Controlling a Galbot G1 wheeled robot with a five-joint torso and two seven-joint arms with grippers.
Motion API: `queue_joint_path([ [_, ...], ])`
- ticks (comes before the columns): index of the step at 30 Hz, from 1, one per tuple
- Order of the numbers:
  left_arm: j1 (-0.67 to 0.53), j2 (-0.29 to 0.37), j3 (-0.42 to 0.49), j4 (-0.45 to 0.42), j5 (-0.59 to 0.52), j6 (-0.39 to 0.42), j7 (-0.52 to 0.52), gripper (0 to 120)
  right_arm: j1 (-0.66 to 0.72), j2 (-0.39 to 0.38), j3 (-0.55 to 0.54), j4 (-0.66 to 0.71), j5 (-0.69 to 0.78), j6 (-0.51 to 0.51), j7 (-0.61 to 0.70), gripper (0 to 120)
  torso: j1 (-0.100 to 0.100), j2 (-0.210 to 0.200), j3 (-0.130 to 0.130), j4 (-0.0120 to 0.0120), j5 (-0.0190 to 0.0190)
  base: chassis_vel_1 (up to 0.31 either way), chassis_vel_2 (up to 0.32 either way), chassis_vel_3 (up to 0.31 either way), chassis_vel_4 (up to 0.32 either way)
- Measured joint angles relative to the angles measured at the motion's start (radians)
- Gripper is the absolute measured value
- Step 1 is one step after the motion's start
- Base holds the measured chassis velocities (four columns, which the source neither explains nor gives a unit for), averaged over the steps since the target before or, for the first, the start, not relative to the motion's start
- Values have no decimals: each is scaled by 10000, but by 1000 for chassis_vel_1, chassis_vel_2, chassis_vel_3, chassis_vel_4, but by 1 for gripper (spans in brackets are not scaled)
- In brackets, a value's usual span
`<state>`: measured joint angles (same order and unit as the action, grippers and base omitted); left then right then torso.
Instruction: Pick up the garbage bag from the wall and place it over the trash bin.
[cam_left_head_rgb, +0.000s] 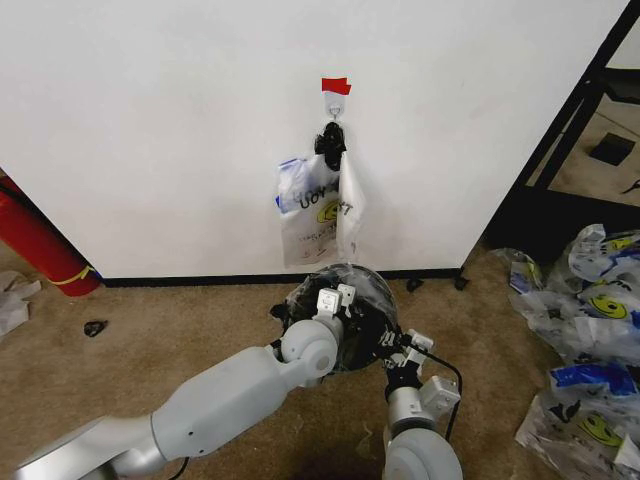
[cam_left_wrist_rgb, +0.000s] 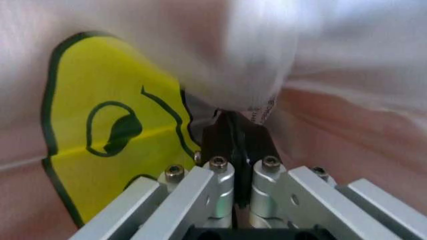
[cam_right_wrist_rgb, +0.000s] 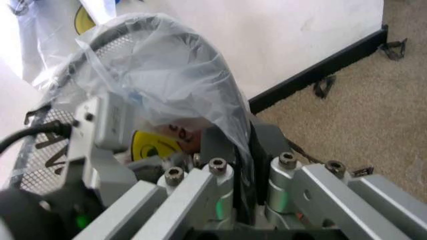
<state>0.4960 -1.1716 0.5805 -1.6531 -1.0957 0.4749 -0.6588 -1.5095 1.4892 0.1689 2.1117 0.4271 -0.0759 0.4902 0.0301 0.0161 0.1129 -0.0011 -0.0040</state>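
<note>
Left wrist view: left claw (cam_left_wrist_rgb: 233, 131) pushes into garbage bag (cam_left_wrist_rgb: 107, 125).

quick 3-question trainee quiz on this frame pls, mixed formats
1. True or false: the hook on the wall is bare.
2. Multiple choice: the left gripper has its jaws A) wide open over carpet, B) shut and pushing into the garbage bag, C) shut on the red tape.
3. Short answer: where are both grippers working?

Key
1. False: bags hang from it.
2. B.
3. At the trash bin below the hook; the right gripper pinches plastic, with film draped over the bin's mesh rim.
</note>
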Motion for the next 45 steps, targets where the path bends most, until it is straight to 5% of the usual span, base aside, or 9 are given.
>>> queue_joint_path([
  [7,52,302,22,-350,105,204,-198,0,24,-24,42,-17,-16,0,1,1,0,0,0,2,-1,0,0,0,0],
  [19,653,1548,-813,-2230,-415,-1180,386,0,164,-69,169,-92,175,-99,38,1,0,0,0,3,-2,0,0,0,0],
  [32,496,254,-564,-665,-122,-1232,347,0,7,20,-12,43,121,-66,29,1,0,0,0,0,0,0,0,0,0],
  [45,288,-195,-67,158,102,-883,250,0,-63,73,-176,155,114,-95,30,1,0,0,0,1,0,0,0,0,0],
])
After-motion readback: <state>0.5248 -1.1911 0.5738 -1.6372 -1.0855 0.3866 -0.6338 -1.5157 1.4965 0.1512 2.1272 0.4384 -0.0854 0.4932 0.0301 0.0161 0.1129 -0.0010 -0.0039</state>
